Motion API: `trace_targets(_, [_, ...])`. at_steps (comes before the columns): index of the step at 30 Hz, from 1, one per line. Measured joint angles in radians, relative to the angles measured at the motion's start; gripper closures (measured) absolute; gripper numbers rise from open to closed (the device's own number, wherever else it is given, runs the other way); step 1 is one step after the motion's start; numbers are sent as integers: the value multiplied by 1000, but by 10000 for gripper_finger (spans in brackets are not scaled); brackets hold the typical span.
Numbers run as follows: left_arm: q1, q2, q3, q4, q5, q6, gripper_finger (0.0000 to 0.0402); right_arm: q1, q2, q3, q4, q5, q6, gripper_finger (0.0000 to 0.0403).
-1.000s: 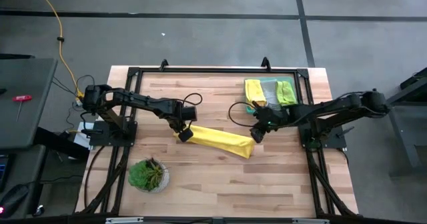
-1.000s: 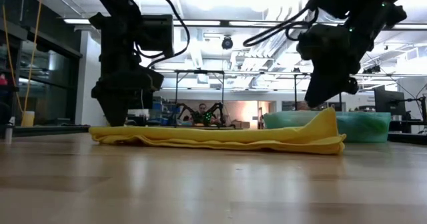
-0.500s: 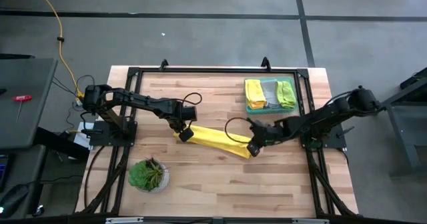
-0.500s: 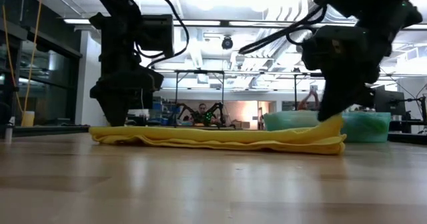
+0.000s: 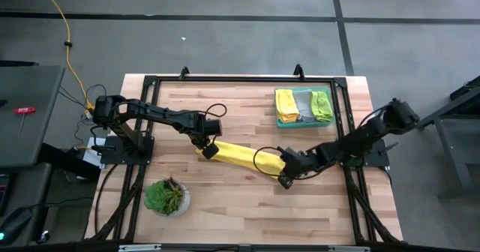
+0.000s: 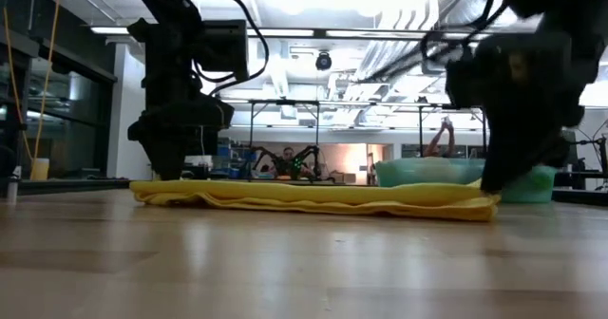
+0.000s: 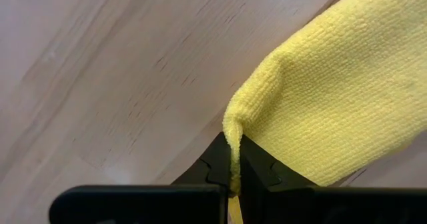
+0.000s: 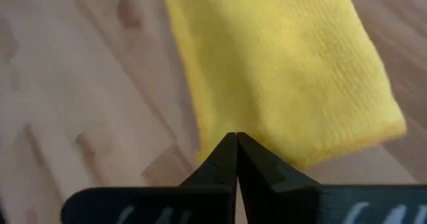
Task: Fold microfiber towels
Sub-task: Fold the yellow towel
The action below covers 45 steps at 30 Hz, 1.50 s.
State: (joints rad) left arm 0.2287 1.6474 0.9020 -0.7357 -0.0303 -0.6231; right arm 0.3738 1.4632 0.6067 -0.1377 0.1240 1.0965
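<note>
You're midway: the yellow towel (image 5: pixel 244 157) lies at table centre as a long folded strip, its nine-o'clock corner pinched in the left gripper (image 5: pixel 208 151), the right gripper (image 5: pixel 286 180) closed empty at its four-o'clock end, one cross-fold left.

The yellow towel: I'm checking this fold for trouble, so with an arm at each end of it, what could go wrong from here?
1. The left gripper pinches only a thin corner of the yellow towel, so a pull could slip it free.
2. The right gripper is shut at the other end, but it holds no cloth; if raised now, it would lift away empty.
3. The towel lies askew on the table, so the next fold may come out uneven.
</note>
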Motion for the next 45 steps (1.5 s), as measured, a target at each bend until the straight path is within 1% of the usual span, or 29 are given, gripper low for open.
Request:
trace_targets(5, [0,0,0,0,12,-3,400,14,-128,0,-8,27,-139,403])
trace_targets(8, [0,0,0,1,26,-3,400,14,-178,0,-20,-22,-249,402])
trace_targets(10, [0,0,0,0,26,-3,400,4,-185,0,-29,-77,-291,397])
trace_targets(13, [0,0,0,0,26,-3,400,-17,-182,0,-73,-168,-331,370])
trace_targets(17, [0,0,0,0,27,-3,400,-42,-180,0,-123,-181,-362,306])
trace_targets(21, [0,0,0,0,27,-22,400,-68,-180,1,-182,-126,-408,240])
trace_targets(24, [0,0,0,0,27,-29,400,-73,-180,23,-245,-39,-456,217])
trace_targets(27, [0,0,0,1,27,-29,400,-71,-180,47,-274,24,-522,214])
trace_targets(31, [0,0,0,1,26,-29,400,-60,-154,71,-283,27,-612,217])
trace_targets(35, [0,0,0,2,26,-29,400,-22,-77,119,-319,26,-720,219])
trace_targets(38, [0,0,0,2,26,-29,400,7,-12,196,-403,107,-780,219])
trace_targets(40, [0,0,0,2,25,-29,400,23,25,245,-420,140,-808,219])
trace_targets(45, [0,0,0,4,22,-25,400,45,102,304,-484,140,-834,220])
